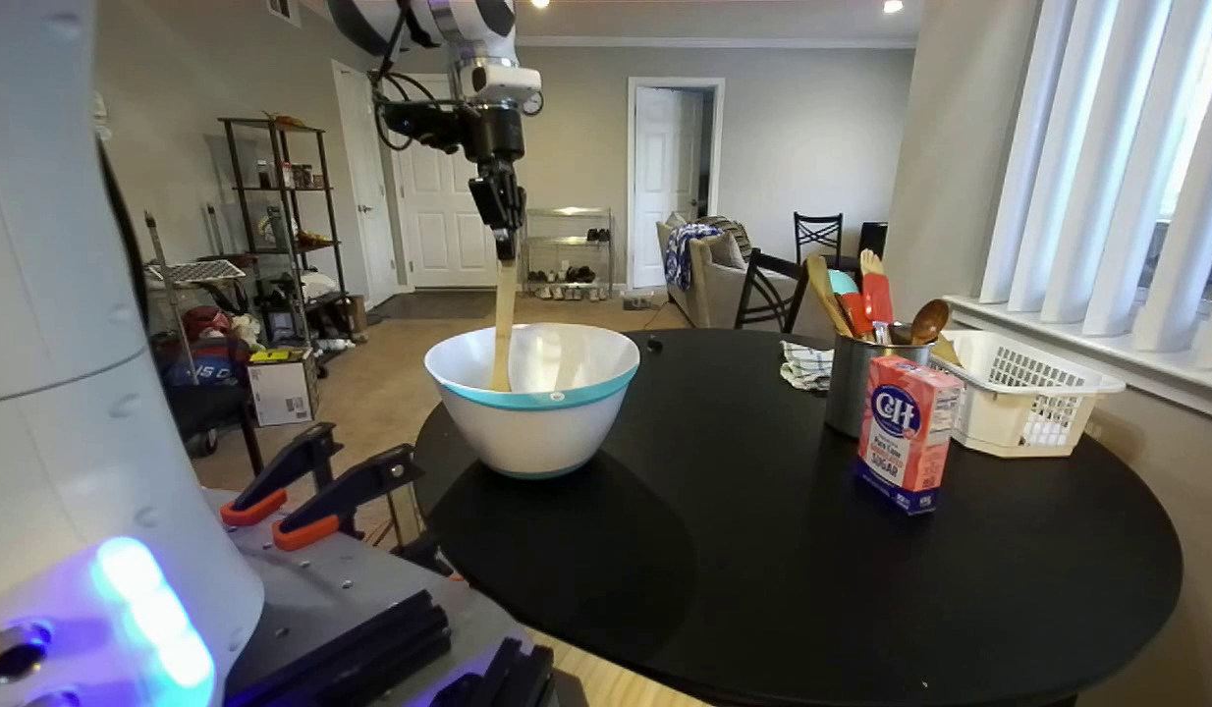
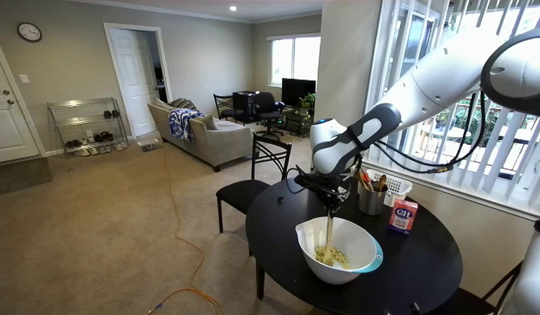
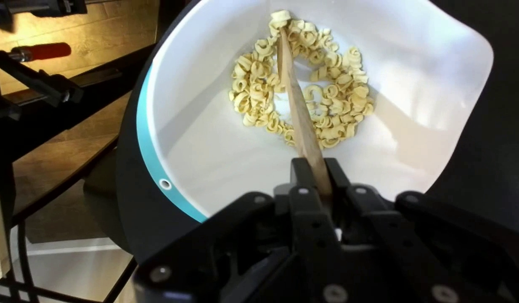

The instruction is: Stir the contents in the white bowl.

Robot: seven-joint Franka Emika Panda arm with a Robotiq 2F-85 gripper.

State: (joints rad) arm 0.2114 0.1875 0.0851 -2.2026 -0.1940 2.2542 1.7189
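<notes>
In an exterior view the arm (image 2: 432,92) slopes down from the upper right, its wrist bent, and the gripper (image 3: 317,166) points down over the bowl (image 1: 537,437), pinching a wooden spoon (image 1: 505,314). The bowl sits upright on a round black table (image 1: 783,560), apart from a sugar carton (image 1: 906,432). The room has beige carpet (image 2: 112,227), a sofa (image 2: 233,146) and vertical blinds (image 1: 1117,167). The spoon's long axis stands nearly upright, its lower end among the pasta (image 3: 343,105) inside the bowl. In the wrist view the bowl's spout (image 3: 474,50) points to the upper right, its teal band (image 3: 151,155) lying at the left.
</notes>
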